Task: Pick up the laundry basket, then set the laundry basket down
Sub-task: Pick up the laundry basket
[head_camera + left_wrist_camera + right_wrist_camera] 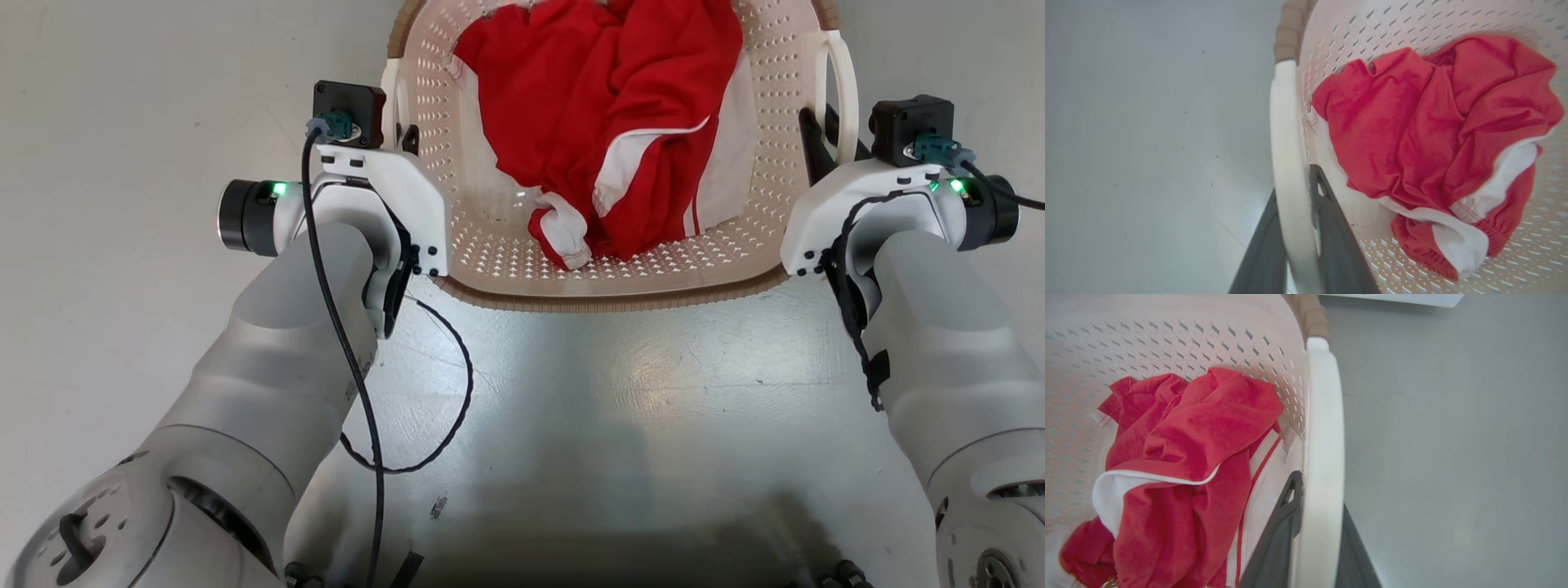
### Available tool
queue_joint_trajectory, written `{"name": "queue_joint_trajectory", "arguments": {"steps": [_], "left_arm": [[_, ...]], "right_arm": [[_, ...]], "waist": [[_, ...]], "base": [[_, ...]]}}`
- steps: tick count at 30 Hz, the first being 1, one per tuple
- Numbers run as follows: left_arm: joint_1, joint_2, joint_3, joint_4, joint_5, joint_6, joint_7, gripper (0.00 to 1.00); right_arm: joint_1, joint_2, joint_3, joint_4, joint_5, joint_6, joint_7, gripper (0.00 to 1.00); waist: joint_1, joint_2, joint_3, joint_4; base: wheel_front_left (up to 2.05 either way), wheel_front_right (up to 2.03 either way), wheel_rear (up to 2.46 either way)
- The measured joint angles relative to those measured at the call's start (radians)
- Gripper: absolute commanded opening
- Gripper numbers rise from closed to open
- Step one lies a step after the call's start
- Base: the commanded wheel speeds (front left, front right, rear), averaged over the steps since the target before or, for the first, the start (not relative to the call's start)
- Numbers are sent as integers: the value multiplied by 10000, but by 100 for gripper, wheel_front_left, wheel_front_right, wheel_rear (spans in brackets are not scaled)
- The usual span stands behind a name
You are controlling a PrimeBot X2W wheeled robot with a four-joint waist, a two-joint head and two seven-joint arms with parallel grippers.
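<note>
Nearest, head view: left forearm [277, 351] and right forearm [939, 343], smooth, rounded, pale grey, each capped by a white moulded wrist shell with a green light. Thin black cable [371, 408] looped loosely beside the left one.

Left gripper [1295, 185]: two long, dark, matte, tapering fingers [1331, 228], closed narrowly across the left handle [1290, 143]. One finger outside this smooth, flat, gently curved white plastic bar, the other inside it, close to the basket wall.

Right gripper [1319, 494]: matching dark fingers [1278, 539], likewise clamped on the right handle [1323, 416], one finger on either face of the bar.

Laundry basket [490, 245]: spanning from one pair of jaws to the other, gripped at both side handles. Rigid cream-white plastic, rounded-rectangular, walls and base pierced by regular rows of small diamond slots. Rim band [588, 298] brown, with a woven look. Whether resting on the floor or raised off it: not determinable.

Between the jaws, inside the basket: crumpled garment [604, 106], soft red fabric with white panels, narrow white piping and a gathered cuff, lying just beside each inner finger.

Outward of both jaws and under the basket: floor [612, 392], grey, smooth, faintly glossy, lightly scuffed.

Farthest, beyond the right fingertips in the right wrist view: white straight-edged slab [1392, 299], too cropped to identify.
</note>
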Motion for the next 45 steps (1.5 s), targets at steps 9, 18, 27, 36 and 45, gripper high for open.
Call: {"name": "queue_joint_trajectory", "arguments": {"steps": [9,18,27,36,45], "left_arm": [[264,0,-268,-13,-430,104,198,0],[1217,2,-587,25,-861,104,506,0],[2620,0,-871,196,-1243,75,729,0],[4160,21,-1104,410,-1563,-65,965,0],[5294,44,-1365,562,-1733,-282,1363,0]], "right_arm": [[170,-2,267,211,234,0,125,0],[984,8,1496,322,1124,-2,922,0],[2213,15,3308,336,2790,-13,1787,0],[3793,13,5302,-320,4721,-21,2934,0],[4908,15,6491,-571,5868,-31,3716,0]], "waist": [[0,0,-610,94],[0,0,-1747,123],[0,0,-3442,-40],[0,0,-5438,-399],[0,1,-7261,-887]], "base": [[0,0,0],[0,0,0],[0,0,0],[0,0,0],[0,0,0]]}}
